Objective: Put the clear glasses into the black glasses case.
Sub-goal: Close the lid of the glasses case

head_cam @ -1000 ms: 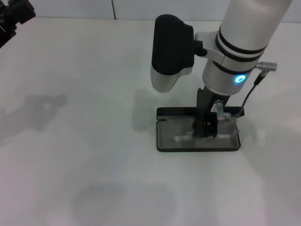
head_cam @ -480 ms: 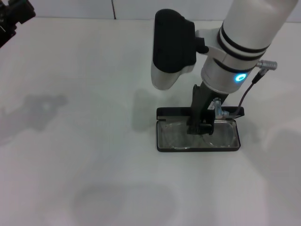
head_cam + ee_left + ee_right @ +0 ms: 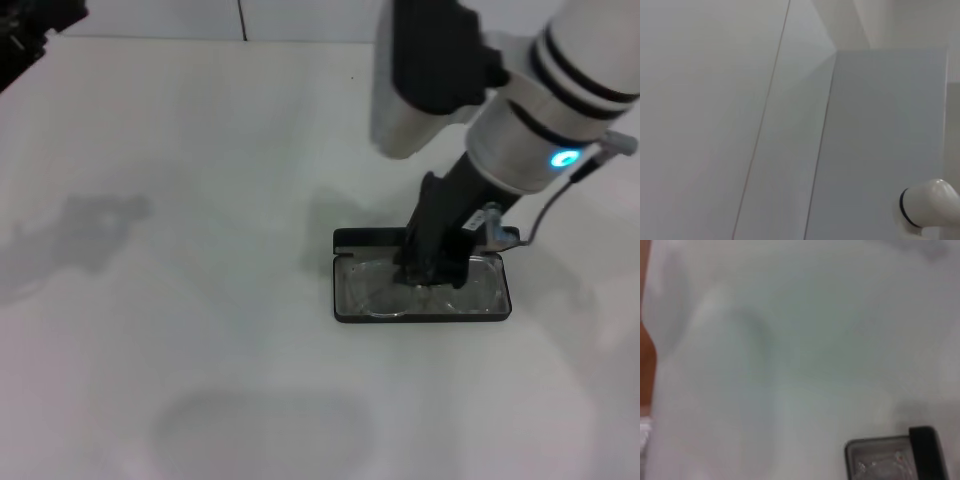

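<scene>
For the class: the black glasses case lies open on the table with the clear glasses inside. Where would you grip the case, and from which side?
Grip the black glasses case across its bare left end, coming from above. It lies flat and open, the clear glasses fill the tray, and the right gripper stands over the middle. This is a judgement; the left gripper is parked far left.

Case: black glasses case (image 3: 345, 300) lying open on white table (image 3: 180, 300).
Contents: clear glasses (image 3: 385, 293) inside.
Right gripper (image 3: 432, 272): above case's middle.
Left gripper (image 3: 30, 25): far corner.
</scene>
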`<action>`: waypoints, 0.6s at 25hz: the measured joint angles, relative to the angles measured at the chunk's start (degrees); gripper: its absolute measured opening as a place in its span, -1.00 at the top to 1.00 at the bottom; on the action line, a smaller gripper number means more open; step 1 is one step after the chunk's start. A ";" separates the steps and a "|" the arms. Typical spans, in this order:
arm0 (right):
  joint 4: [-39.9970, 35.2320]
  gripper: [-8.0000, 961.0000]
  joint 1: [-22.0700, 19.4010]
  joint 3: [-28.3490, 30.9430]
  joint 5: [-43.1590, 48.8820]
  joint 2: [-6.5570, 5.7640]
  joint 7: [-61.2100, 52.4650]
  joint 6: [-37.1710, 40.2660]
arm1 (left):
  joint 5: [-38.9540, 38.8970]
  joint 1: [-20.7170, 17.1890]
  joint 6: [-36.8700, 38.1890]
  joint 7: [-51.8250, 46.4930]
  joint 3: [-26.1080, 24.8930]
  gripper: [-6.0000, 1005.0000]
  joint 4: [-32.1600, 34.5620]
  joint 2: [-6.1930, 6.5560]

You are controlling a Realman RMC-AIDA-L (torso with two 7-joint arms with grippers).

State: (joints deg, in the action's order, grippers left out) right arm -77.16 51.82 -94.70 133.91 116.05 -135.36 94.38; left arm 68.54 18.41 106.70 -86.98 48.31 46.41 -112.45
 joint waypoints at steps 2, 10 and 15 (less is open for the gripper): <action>-5.54 0.71 -4.11 3.06 -1.40 -0.21 0.56 1.77 | 0.50 0.76 -0.02 -0.17 0.26 0.76 0.00 -0.26; -26.62 0.72 -24.17 29.41 -15.41 -0.38 6.11 3.78 | 9.75 7.51 -1.17 -2.87 0.40 0.75 0.00 -1.90; -23.91 0.73 -31.28 39.27 -24.99 -0.60 11.09 1.81 | 15.64 9.72 -3.29 -2.74 0.42 0.74 -0.12 -3.89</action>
State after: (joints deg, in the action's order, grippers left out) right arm -101.07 20.54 -55.43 108.92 115.45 -124.27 96.19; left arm 84.18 28.12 103.41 -89.72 48.73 46.29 -116.34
